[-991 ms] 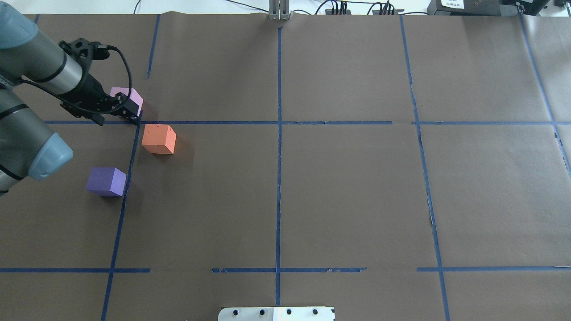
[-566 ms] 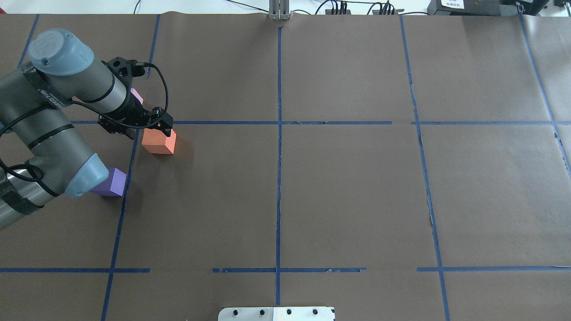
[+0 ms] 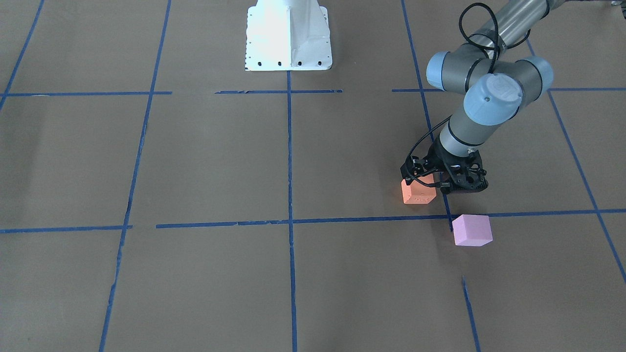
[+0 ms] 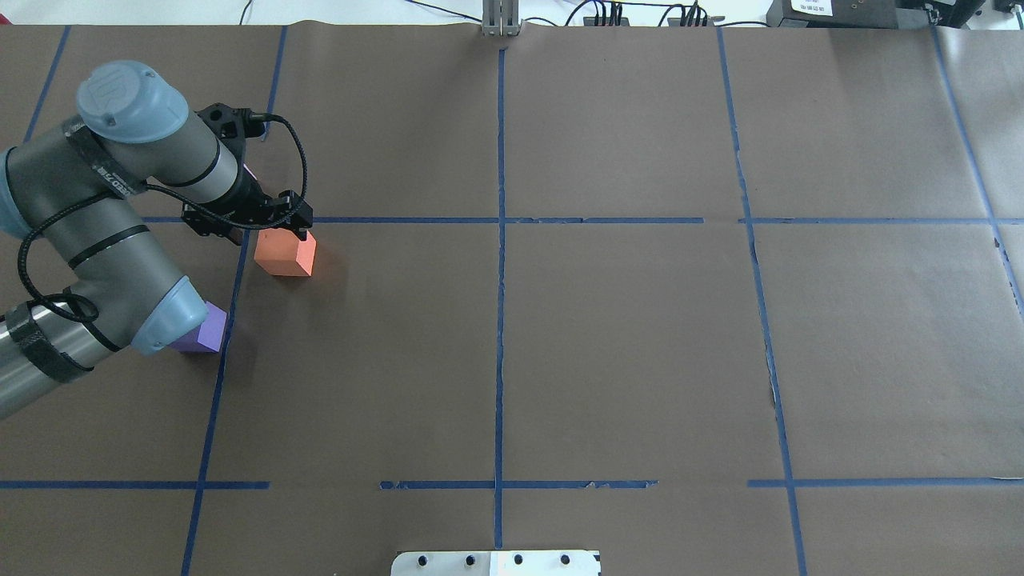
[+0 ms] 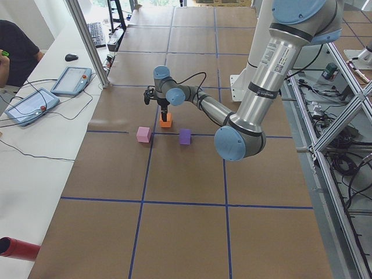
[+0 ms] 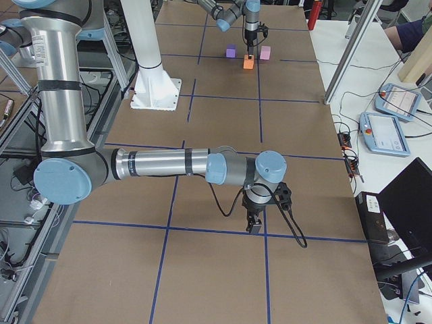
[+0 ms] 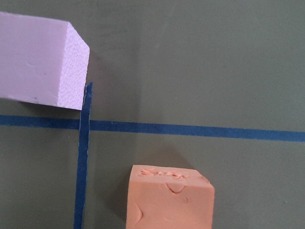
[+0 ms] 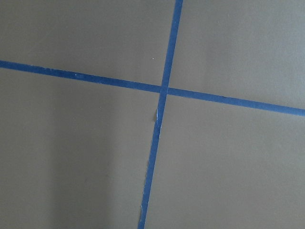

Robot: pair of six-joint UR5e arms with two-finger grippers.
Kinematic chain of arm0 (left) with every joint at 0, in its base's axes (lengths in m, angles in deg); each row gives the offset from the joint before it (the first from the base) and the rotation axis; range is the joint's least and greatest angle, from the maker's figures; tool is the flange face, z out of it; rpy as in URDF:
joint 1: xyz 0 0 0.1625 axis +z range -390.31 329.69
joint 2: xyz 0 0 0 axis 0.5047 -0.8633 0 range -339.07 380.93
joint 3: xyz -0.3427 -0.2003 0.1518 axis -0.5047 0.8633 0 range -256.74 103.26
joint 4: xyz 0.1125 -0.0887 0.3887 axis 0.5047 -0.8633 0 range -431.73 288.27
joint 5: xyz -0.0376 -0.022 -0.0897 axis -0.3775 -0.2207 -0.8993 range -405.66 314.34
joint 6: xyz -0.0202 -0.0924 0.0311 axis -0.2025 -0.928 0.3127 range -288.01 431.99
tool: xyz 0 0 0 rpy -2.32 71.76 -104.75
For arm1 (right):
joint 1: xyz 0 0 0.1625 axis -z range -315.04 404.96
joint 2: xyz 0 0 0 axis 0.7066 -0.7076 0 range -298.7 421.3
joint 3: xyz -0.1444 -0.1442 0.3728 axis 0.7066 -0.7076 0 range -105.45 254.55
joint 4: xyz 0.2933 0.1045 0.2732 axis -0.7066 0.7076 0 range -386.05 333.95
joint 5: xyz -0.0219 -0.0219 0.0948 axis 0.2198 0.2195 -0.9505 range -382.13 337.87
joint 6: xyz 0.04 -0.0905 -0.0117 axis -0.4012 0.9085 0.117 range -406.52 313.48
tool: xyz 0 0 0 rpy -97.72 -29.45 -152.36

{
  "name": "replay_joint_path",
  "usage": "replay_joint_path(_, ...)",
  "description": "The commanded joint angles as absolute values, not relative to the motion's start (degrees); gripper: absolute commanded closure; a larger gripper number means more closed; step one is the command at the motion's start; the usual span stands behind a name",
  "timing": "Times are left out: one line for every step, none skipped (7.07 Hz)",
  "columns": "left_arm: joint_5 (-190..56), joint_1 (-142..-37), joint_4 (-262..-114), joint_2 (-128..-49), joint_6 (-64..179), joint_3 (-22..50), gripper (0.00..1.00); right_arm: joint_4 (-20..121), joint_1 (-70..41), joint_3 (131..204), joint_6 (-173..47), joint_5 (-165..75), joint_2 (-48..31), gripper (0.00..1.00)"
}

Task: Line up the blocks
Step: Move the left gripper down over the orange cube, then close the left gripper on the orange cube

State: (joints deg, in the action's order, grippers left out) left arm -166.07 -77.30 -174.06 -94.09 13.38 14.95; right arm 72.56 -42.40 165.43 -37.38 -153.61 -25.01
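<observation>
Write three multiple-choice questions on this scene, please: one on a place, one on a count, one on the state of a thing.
1. Which cube is closest to the left gripper?
A. the orange foam cube
B. the violet foam cube
C. the pale pink foam cube

2. How many foam cubes lie on the brown paper table cover?
A. two
B. three
C. four

3. The orange foam cube is
A. resting on the paper
B. stacked on the pink cube
C. lifted in the air

Key:
1 A, the gripper hangs at its far edge in the overhead view.
2 B, the exterior left view shows all three.
3 A, it sits flat on the paper in the front-facing view.
</observation>
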Motion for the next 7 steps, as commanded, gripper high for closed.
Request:
replay_joint_path(-166.1, -77.0, -174.2, -94.7, 13.4, 13.1, 0.01, 72.6, -42.4, 165.4, -37.4, -153.6, -25.0, 0.0)
replay_joint_path(-166.1, -76.5, -174.3, -94.8, 13.4, 12.9, 0.01, 72.6, -42.4, 165.4, -37.4, -153.6, -25.0, 0.0)
replay_joint_path(-166.2, -75.9, -174.5, -95.1, 13.4, 12.0, 0.01, 72.6, -42.4, 165.4, -37.4, -153.6, -25.0, 0.0)
replay_joint_path(-166.2, -75.2, -175.8, -95.1, 13.4, 11.3, 0.01, 72.6, -42.4, 165.4, -37.4, -153.6, -25.0, 0.0)
replay_joint_path(-166.3, -75.0, -176.7, -95.2, 13.4, 10.6, 0.01, 72.6, -42.4, 165.4, -37.4, -153.6, -25.0, 0.0)
replay_joint_path(-166.3, -75.0, -177.1, -95.5, 13.5, 9.9, 0.01, 72.6, -42.4, 165.4, -37.4, -153.6, -25.0, 0.0)
replay_joint_path(-166.3, -75.0, -178.2, -95.5, 13.7, 9.0, 0.01, 72.6, -42.4, 165.4, -37.4, -153.6, -25.0, 0.0)
